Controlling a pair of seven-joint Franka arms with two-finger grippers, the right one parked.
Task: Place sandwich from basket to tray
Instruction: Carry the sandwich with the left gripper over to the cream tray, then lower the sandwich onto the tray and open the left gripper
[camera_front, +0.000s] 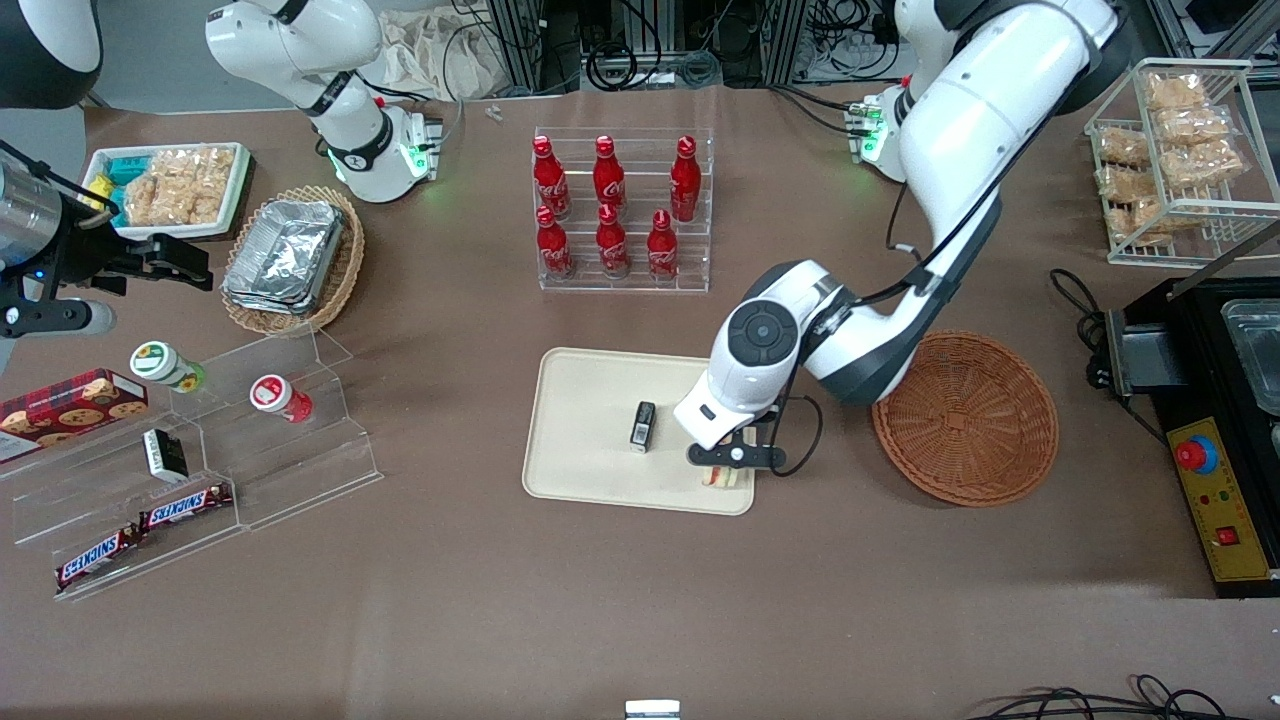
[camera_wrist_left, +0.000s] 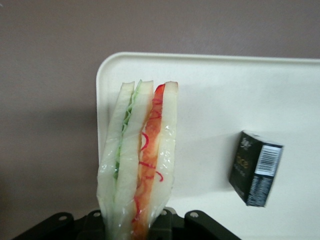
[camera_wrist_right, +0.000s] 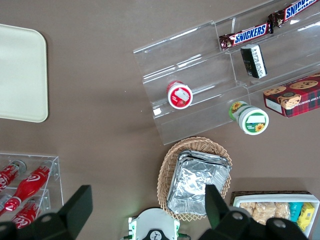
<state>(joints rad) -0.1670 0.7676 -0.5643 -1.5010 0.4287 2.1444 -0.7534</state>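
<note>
My left gripper (camera_front: 727, 470) is shut on the sandwich (camera_front: 725, 478), a clear-wrapped wedge of white bread with green and orange-red filling (camera_wrist_left: 140, 165). It hangs over the corner of the cream-beige tray (camera_front: 590, 460) nearest the front camera and the basket. In the left wrist view the sandwich stands up from between the fingers above the tray's corner (camera_wrist_left: 200, 80). I cannot tell whether it touches the tray. The reddish-brown wicker basket (camera_front: 965, 418) lies empty beside the tray, toward the working arm's end.
A small black box (camera_front: 643, 426) stands on the tray, also in the left wrist view (camera_wrist_left: 256, 168). A clear rack of red cola bottles (camera_front: 620, 210) stands farther from the front camera than the tray. A black control box (camera_front: 1215, 500) sits at the working arm's end.
</note>
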